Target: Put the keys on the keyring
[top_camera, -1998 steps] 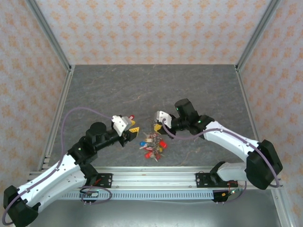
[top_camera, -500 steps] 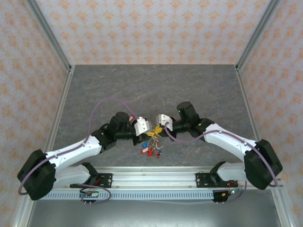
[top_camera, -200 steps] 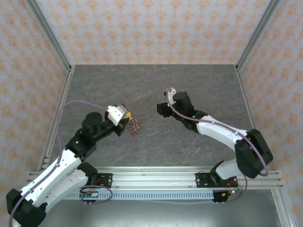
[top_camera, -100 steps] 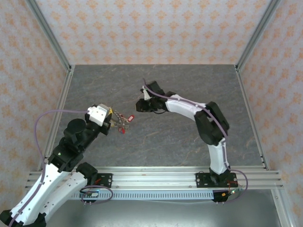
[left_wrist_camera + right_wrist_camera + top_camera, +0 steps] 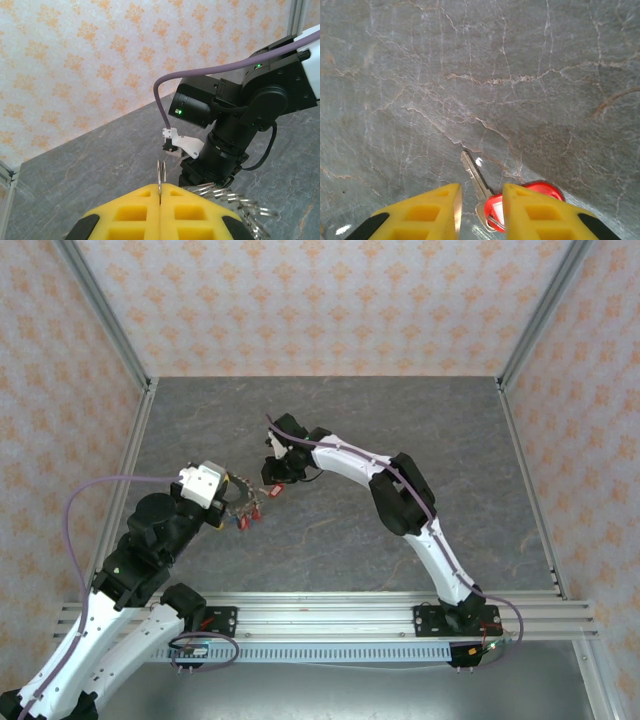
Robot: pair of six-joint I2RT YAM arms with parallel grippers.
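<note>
The left claw [image 5: 159, 192] is pinched together on the keyring's [image 5: 159, 172] thin edge, with several keys [image 5: 248, 514] hanging from it. The right claw [image 5: 481, 200] stands apart around a red-tagged key [image 5: 472, 172] that seems to lie on the desk [image 5: 530, 75]. The key looks light, stiff and slippery. It is probably best gripped across its flat head, leaving its hole free.

Shiny metal key [image 5: 474, 176], glossy plastic tag [image 5: 541, 190], matt veined tabletop [image 5: 495, 60].
</note>
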